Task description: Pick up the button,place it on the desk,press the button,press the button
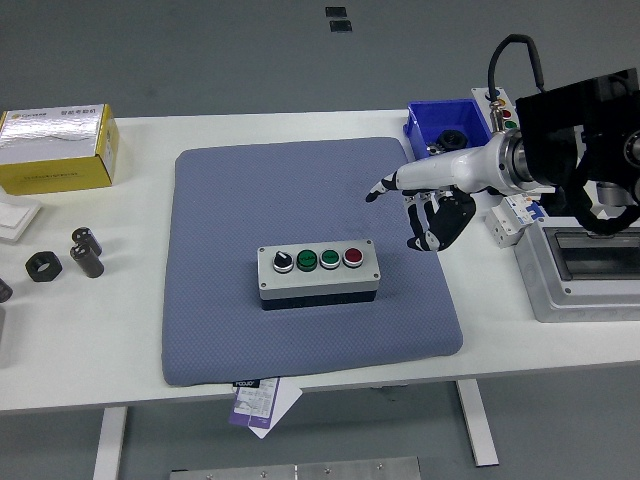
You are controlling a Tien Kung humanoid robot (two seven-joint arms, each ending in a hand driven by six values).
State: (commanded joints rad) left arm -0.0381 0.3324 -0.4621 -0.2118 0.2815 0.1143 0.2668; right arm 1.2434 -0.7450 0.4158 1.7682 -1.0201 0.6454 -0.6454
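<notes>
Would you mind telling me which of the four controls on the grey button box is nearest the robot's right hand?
The red button, at the right end of the row on the button box. The two green buttons and the black knob sit farther from the right hand.

Showing grey casing on the button box [318,273], wearing one black knob, two green caps, one red. Lying on a blue-grey woven-textured mat [300,200] over a white table [140,380]. Showing white shell with black fingers on the right hand [425,205]; bright blue bin [425,130]; yellow-and-silver carton [57,148].
</notes>
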